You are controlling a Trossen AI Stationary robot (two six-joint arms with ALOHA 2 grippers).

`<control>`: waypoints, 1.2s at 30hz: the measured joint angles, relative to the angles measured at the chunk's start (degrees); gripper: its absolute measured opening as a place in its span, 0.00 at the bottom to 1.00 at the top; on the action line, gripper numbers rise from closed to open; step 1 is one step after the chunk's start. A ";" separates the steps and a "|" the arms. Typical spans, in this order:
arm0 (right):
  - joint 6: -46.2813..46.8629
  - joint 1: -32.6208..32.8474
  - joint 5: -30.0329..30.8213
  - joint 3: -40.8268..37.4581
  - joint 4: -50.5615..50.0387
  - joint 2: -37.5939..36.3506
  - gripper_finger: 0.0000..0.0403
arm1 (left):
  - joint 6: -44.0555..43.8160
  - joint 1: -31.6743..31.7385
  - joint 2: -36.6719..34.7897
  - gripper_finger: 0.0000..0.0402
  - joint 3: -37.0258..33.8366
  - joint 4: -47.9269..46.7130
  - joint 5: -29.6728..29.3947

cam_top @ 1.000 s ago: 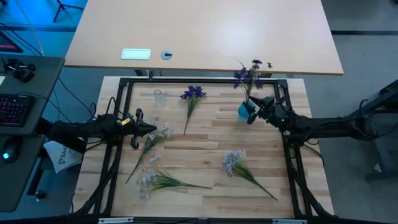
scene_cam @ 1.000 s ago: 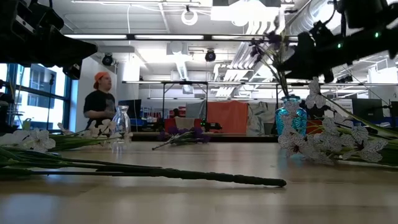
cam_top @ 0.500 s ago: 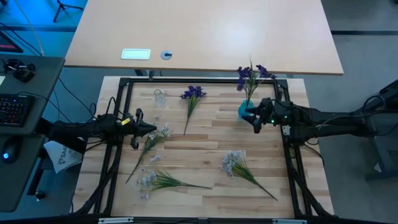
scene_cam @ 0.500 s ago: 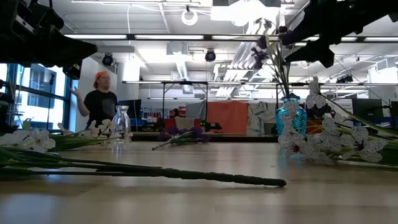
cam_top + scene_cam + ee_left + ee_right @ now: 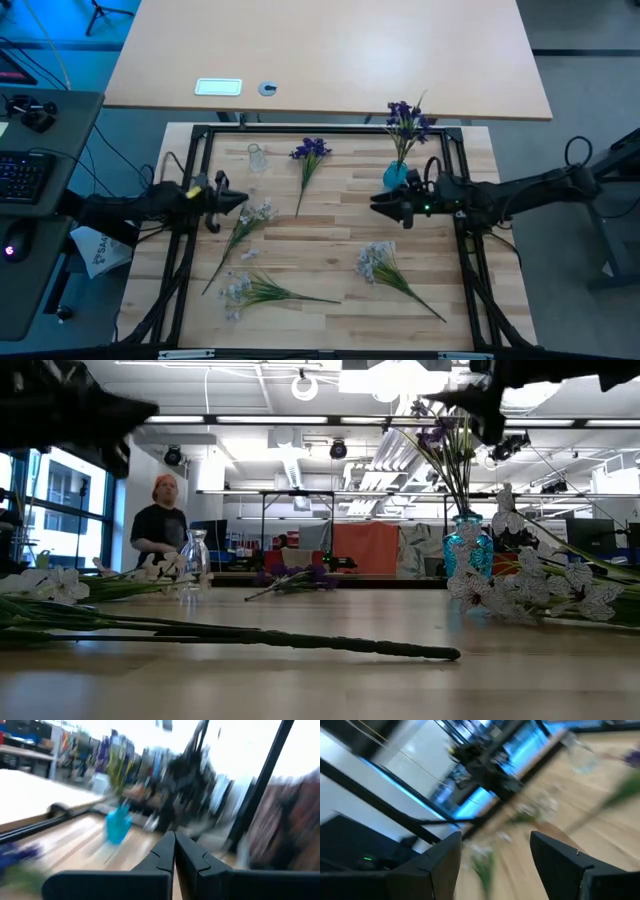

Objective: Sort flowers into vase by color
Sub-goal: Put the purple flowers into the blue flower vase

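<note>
A blue vase [image 5: 394, 178] [image 5: 467, 545] stands near the table's far right and holds one purple sprig [image 5: 405, 120] [image 5: 440, 440] upright by its stem. The second purple sprig [image 5: 309, 152] lies flat at the far middle, near a small clear vase [image 5: 256, 157] [image 5: 196, 556]. Three whitish sprigs lie flat: one at the left [image 5: 248, 220], one at the near left [image 5: 250, 290], one at the near right [image 5: 380, 263]. My right gripper [image 5: 376, 204] [image 5: 495, 851] is open, just left of the blue vase. My left gripper [image 5: 234, 201] [image 5: 174, 846] is shut beside the left whitish sprig's blooms.
A black frame [image 5: 320, 129] runs around the wooden table top. A second, larger tabletop [image 5: 330, 60] lies beyond the far edge. A person [image 5: 160, 525] stands in the room behind. Bare wood shows at the table's middle [image 5: 330, 230].
My right gripper has drawn away from the blue vase, toward the table's left and near side. The purple sprig, leaning over earlier, now stands more upright in the blue vase on its own. My left gripper has risen slightly.
</note>
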 joint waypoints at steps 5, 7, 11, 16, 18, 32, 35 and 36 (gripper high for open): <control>-0.01 0.06 2.06 -0.04 8.05 2.34 0.58 | -9.01 0.00 0.00 0.00 0.04 15.80 -6.52; 0.01 0.06 3.73 -0.04 9.80 2.82 0.58 | -9.58 0.00 0.04 0.00 0.04 20.44 -11.95; -0.03 -0.03 5.65 -0.04 13.62 2.87 0.58 | -14.08 0.05 2.87 0.00 2.89 17.00 -12.45; -2.24 -0.03 8.36 0.25 21.86 2.82 0.58 | -20.26 0.04 14.55 0.05 10.64 5.29 -12.16; -5.04 -0.03 8.72 1.85 22.78 2.85 0.58 | -20.24 0.04 20.66 0.10 14.14 4.38 -11.70; -24.07 -0.03 4.70 25.83 -14.13 2.61 0.58 | -19.62 3.54 66.38 0.50 34.29 -14.67 -5.09; -23.71 -0.03 4.85 29.95 -24.34 2.58 0.58 | -19.60 5.57 75.39 0.51 39.46 -15.44 -5.22; -23.62 -0.03 4.93 30.98 -26.88 2.58 0.58 | -19.08 6.27 78.15 0.51 41.82 -16.52 -5.38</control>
